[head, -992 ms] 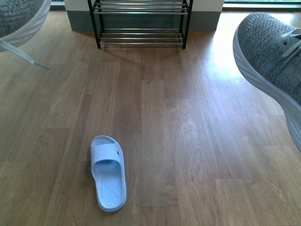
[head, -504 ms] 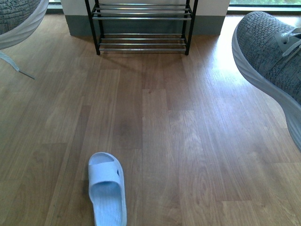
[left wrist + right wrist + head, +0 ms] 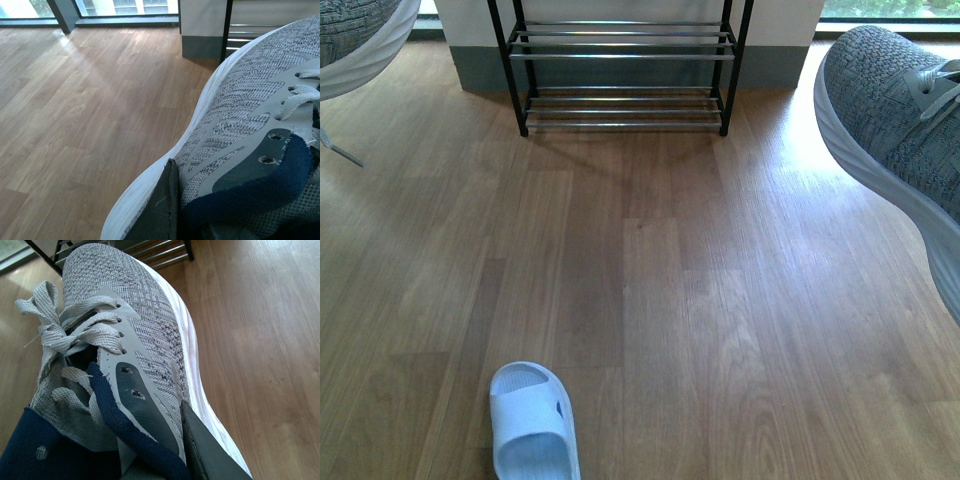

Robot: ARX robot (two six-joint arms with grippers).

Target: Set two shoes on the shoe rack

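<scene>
**Carry phase, both arms loaded.** The left jaws are clenched on the collar of the left-arm sneaker point(image 3: 240, 125). One dark finger point(image 3: 162, 210) presses its outer wall, and the other is hidden, presumably inside. The right jaws grip the right-arm sneaker point(image 3: 145, 320) likewise, with one dark finger point(image 3: 210, 450) against its side.

Both sneakers hang above the floor point(image 3: 670, 300), well short of the shoe rack point(image 3: 625, 55), one off its left end and one off its right. The rack's bars carry no shoe. A pale blue slide point(image 3: 530, 430) lies on the floor far in front of the rack's left half.

Judged step: transport, with placement not yet begun. The next move calls for closing on the rack, passing between its black uprights, levelling each sole across a tier's chrome bars, and only then releasing.

Each sneaker shows a grey knit upper, a thick white sole, navy lining and loose pale laces.
</scene>
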